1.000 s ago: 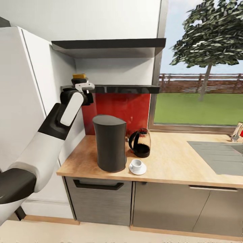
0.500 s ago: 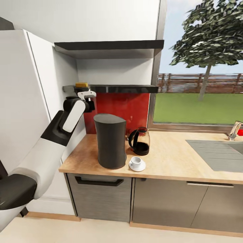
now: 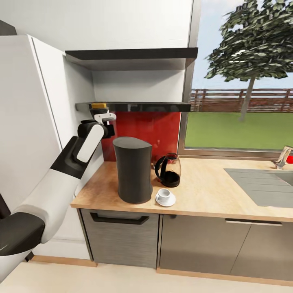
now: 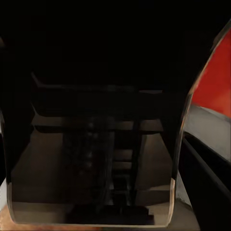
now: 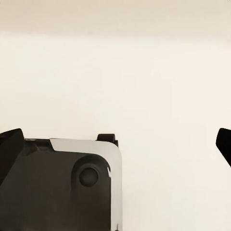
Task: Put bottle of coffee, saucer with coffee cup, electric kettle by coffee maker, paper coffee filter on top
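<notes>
Left tool clamped on small dark amber-capped bottle of coffee at glossy black kitchen shelf, right tool fingers spread apart above pale floor

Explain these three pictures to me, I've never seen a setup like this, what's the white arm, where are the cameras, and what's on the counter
These are simulator renders from a two-armed wheeled robot. The big picture comes from its head camera. The white and black limb is its left arm, reaching up so its left gripper is at the bottle of coffee by the kitchen shelf. One close picture is from that arm's wrist camera and shows the dark bottle up close between the fingers. The other is the right wrist camera, facing pale floor, with the right gripper's fingertips spread wide. On the kitchen countertop stand the coffee maker, the electric kettle, and the coffee cup on its saucer.
</notes>
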{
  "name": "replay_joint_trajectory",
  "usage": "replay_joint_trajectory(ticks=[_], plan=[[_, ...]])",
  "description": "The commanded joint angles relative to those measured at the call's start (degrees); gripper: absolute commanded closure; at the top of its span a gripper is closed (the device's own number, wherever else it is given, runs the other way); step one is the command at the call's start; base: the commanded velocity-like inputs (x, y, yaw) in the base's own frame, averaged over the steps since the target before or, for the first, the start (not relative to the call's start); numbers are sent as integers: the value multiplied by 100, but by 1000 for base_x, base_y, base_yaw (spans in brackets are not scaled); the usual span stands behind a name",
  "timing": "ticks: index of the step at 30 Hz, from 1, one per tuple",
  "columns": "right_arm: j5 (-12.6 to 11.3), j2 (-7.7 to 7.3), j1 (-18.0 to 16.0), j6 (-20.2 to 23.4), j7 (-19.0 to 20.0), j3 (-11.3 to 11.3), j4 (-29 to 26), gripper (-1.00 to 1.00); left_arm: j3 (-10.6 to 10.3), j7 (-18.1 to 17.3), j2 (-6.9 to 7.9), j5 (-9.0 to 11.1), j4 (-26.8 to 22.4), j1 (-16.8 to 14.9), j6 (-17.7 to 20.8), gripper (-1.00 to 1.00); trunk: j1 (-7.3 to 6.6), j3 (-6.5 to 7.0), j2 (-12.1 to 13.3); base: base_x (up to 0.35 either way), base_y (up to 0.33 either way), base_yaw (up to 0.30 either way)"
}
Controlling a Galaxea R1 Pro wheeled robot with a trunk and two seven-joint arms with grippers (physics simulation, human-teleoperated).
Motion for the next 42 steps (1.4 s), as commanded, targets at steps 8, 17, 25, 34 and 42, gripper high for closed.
replay_joint_trajectory(ticks=[8, 17, 25, 34, 42], plan=[[44, -16, -2, -25, 29, -49, -12, -100, -15, 56, 21, 30, 519, 5, -419, 100, 178, -147, -327, 0, 0, 0], [44, -10, -2, -25, 29, -49, -11, -100, -13, 56, 229, 49, 572, 36, -463, 100, 376, -308, -688, 0, 0, 0], [44, -6, -2, -25, 29, -48, -13, -100, -19, 56, 319, 59, 740, 157, -478, 100, 552, -452, -1009, 0, 0, 0], [44, -9, -3, -25, 29, 212, -13, -100, -444, 56, 320, 33, 774, 326, -956, 100, 749, -613, -1370, 0, 0, 0], [44, -1, -3, -25, 29, 215, -13, -100, -704, 53, 318, 32, 774, 458, -1283, 100, 925, -757, -1691, 0, 0, 0]])
